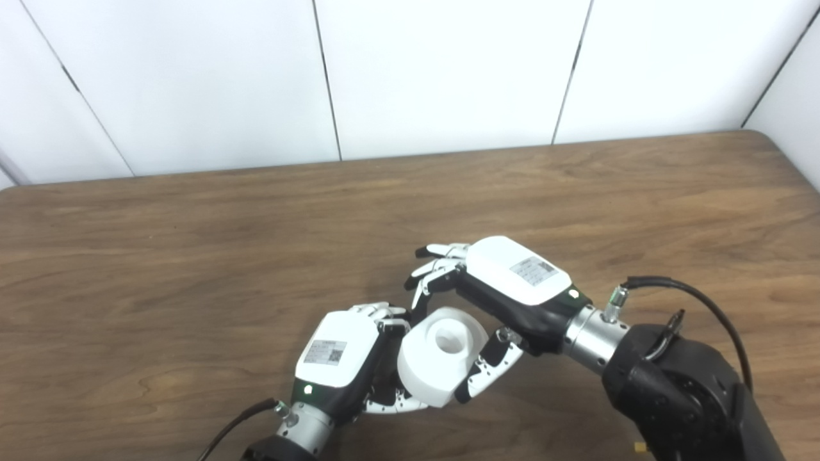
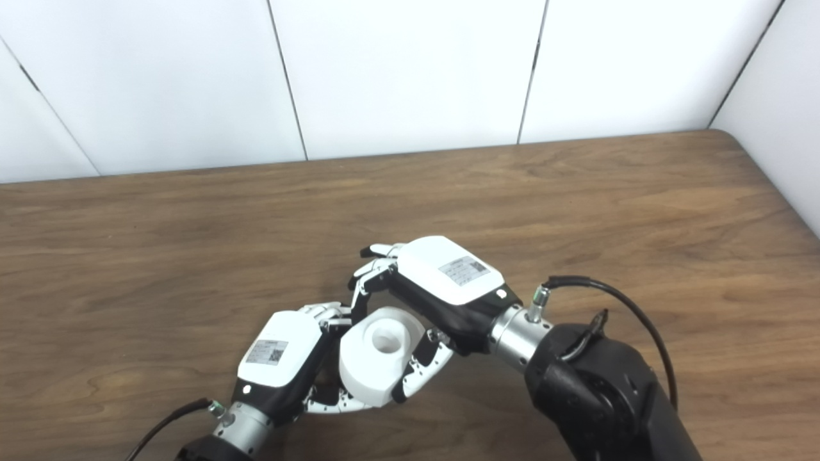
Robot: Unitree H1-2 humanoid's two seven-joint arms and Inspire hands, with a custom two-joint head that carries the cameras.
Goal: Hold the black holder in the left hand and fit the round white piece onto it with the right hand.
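Note:
The round white piece [image 1: 430, 370] is a thick ring with a hole in its top face, tilted up low in the middle of the wooden table [image 1: 192, 256]. My right hand [image 1: 506, 282] is only part shut around it, thumb against its right side and fingers arched over its far edge. My left hand [image 1: 339, 352] presses in from the left, fingers curled above and under the ring. The black holder is almost wholly hidden between the left palm and the ring; only a dark strip [image 1: 386, 358] shows there. In the right eye view the ring [image 2: 371, 368] sits between both hands the same way.
White wall panels [image 1: 448, 70] rise behind the table's far edge. The table's right corner is rounded [image 1: 769, 137]. A black cable [image 1: 698, 294] loops over my right forearm.

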